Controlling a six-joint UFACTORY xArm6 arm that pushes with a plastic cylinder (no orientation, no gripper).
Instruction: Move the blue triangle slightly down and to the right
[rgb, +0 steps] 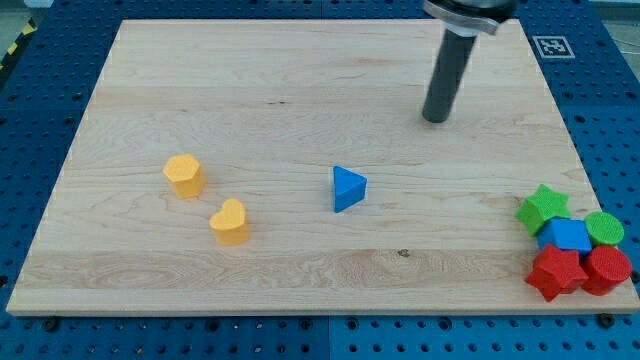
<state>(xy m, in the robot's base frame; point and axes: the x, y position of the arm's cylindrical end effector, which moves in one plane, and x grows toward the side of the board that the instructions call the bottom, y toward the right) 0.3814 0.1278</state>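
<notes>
The blue triangle (348, 188) lies near the middle of the wooden board (300, 90). My tip (435, 119) is at the end of the dark rod coming down from the view's top. It stands above and to the right of the blue triangle, well apart from it and touching no block.
A yellow hexagon block (185, 176) and a yellow heart block (230, 222) lie at the left. At the lower right is a cluster: a green star (542, 208), a green round block (604, 228), a blue block (568, 236), a red star (555, 272) and a red block (607, 268).
</notes>
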